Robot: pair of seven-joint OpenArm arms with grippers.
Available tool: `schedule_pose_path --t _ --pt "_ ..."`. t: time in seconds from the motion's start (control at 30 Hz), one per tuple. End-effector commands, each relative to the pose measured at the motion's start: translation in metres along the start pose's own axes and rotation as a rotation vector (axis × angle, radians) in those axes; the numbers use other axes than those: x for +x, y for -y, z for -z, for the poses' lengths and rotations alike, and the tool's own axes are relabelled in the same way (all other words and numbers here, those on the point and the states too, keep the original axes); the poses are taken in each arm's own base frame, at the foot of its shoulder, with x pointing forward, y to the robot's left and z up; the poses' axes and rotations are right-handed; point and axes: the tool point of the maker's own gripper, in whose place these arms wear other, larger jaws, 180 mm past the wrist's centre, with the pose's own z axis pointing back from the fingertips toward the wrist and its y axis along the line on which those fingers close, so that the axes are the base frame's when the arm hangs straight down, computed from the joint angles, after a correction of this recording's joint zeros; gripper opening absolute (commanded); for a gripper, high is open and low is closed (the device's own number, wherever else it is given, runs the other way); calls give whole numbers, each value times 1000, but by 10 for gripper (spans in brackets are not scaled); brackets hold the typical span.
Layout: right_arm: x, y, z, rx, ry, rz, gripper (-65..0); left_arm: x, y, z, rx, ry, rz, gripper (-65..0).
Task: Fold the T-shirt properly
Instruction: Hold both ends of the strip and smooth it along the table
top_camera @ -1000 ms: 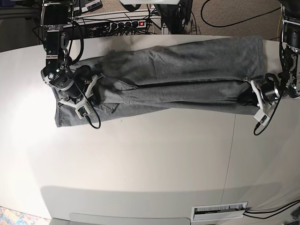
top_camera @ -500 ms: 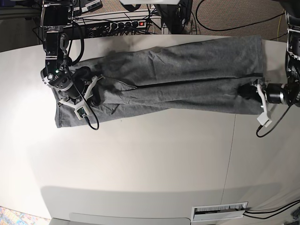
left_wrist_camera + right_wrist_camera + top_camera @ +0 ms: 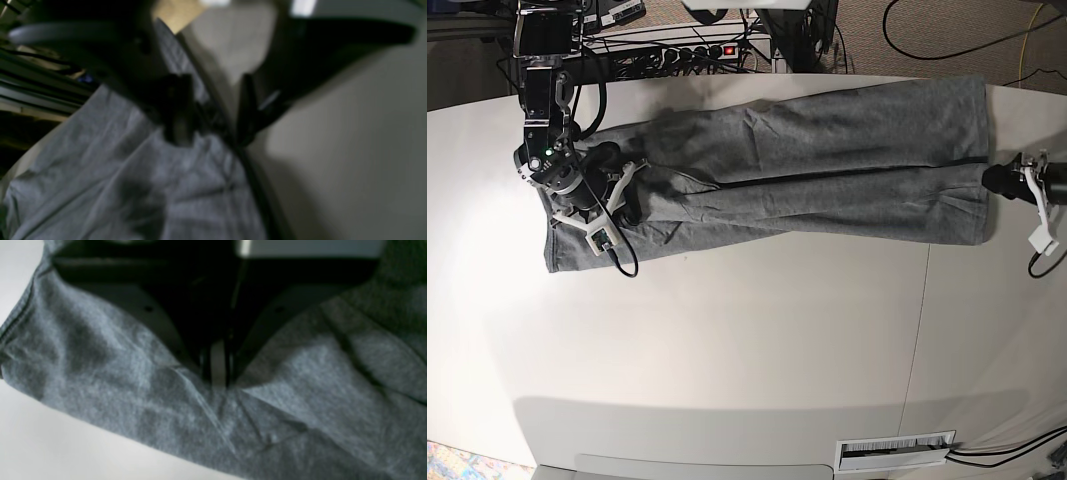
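The grey T-shirt [image 3: 827, 160] lies in a long folded band across the back of the white table [image 3: 747, 340]. At the band's left end my right gripper [image 3: 627, 195] rests on the cloth. In the right wrist view that gripper [image 3: 218, 373] is shut, pinching a crease of the T-shirt [image 3: 300, 400]. My left gripper [image 3: 989, 180] hovers just off the shirt's right edge. The blurred left wrist view shows the left gripper [image 3: 213, 113] open with nothing between its fingers, above the hem of the T-shirt [image 3: 133, 186].
A power strip [image 3: 697, 50] and cables lie behind the table's back edge. A seam [image 3: 922, 300] runs down the tabletop on the right. A white slotted plate [image 3: 895, 450] sits at the front edge.
My left gripper opened, let go of the shirt's right end and drew back to the right, off the cloth. The right arm stayed in place.
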Motion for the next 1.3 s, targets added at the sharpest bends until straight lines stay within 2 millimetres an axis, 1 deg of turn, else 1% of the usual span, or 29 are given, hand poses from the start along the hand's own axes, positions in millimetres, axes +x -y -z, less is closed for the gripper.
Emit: schedule_pose_path --t 0.0,0.07,0.13,0.27,0.47,0.6,0.73,0.83,0.93,1.0,1.17,1.2,1.27 --pt "6 10 -4 -25 6 -15 -650 15 -6 -17 25 54 13 -325" --pt "6 9 -3 -24 6 -14 -650 12 -11 -18 46 75 -4 -306" --pt "6 9 -3 -20 9 -10 -650 9 -16 -18 75 79 -1 -306" --pt "5 8 -3 -18 5 -7 -650 10 -19 -15 70 109 -28 -306" --pt "0 8 -3 -19 -23 -7 -650 -8 -22 4 40 104 -116 -306" --pt "0 8 -3 -18 -25 -7 -650 -16 -22 12 20 106 -163 -306" --pt "0 8 -3 -19 -25 -7 -650 -25 -15 14 -18 59 -183 -306" --pt "0 8 -3 -19 -25 -7 -650 -25 -4 13 -82 54 -205 -307" --pt "1 8 -3 -17 -22 -4 -650 -27 2 15 -114 68 -219 -307" --pt "1 8 -3 -16 -21 -3 -650 -33 6 21 -128 68 -229 -307" --pt "1 8 -3 -15 -20 -2 -650 -36 17 42 -162 107 -257 -314" --pt "1 8 -3 -15 -21 -3 -650 -35 20 46 -173 113 -261 -327" --pt "0 8 -3 -15 -23 -3 -650 -34 24 51 -187 122 -267 -373"
